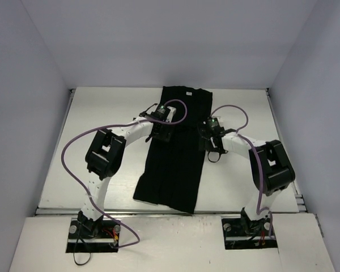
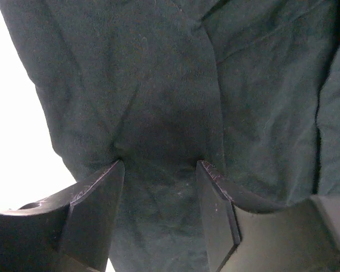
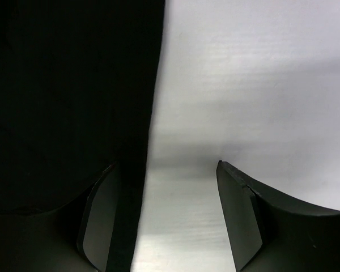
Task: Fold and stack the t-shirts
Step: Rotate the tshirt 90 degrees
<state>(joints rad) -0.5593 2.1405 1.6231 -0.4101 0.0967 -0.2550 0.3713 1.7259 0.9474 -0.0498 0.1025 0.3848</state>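
Note:
The black t-shirt lies on the white table as a long narrow strip, collar end at the far side. My left gripper is open, its fingertips pressed down on the fabric near the shirt's left edge; the wrinkled cloth fills the left wrist view and spans the gap between the fingers. My right gripper is open at the shirt's right edge: its left finger is over the cloth, its right finger over bare table. The blue print is not visible.
The white table lies between grey side walls. Purple cables loop from both arms. A small white tag shows at the collar. The near table edge has a metal rail.

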